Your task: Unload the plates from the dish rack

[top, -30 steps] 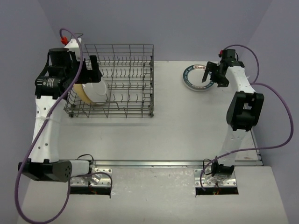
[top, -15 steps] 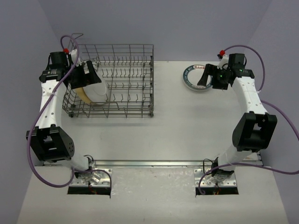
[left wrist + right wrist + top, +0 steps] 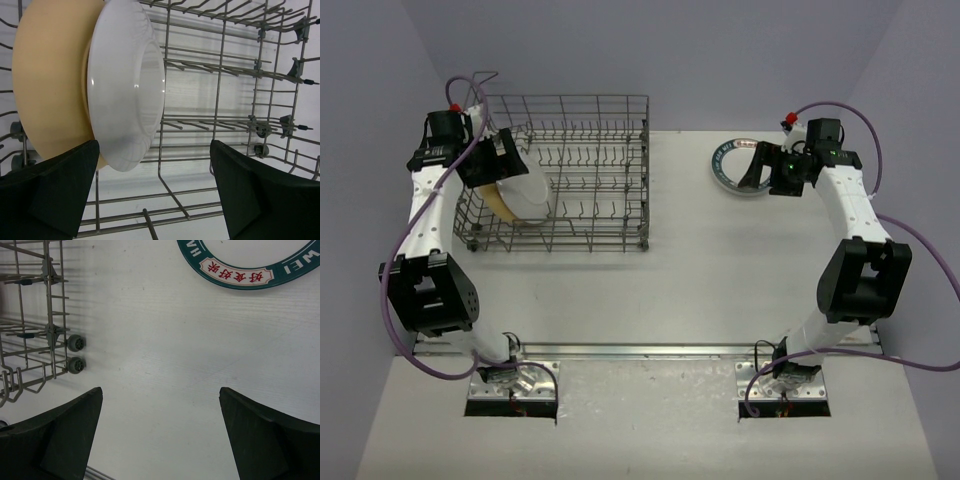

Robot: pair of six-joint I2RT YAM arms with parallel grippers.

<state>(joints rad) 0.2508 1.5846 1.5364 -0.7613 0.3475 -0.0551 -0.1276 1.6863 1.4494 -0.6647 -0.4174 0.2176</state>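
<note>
Plates, two, stand in the dish rack (image 3: 582, 172): the left gripper (image 3: 153, 165), jaws spread and holding nothing, faces a white plate (image 3: 127, 85) leaning on a tan plate (image 3: 47, 80); the right gripper (image 3: 160, 405), equally released, hangs over the table (image 3: 165, 340) beside a teal-rimmed plate (image 3: 235, 275) lettered "WEI", with red Chinese characters

Desk (image 3: 700, 270): flat matte white-grey top, faint fine grain in wrist views. Metal rail (image 3: 650, 350) runs left-right along its near edge. Nearer still, a speckled grey panel (image 3: 650, 440). Far wall (image 3: 720, 50) plain lavender-blue, no marks. Left wall (image 3: 360, 80) & right wall (image 3: 920, 60) same colour, angling in toward far side. Light even, diffuse, soft shadows only.
</note>
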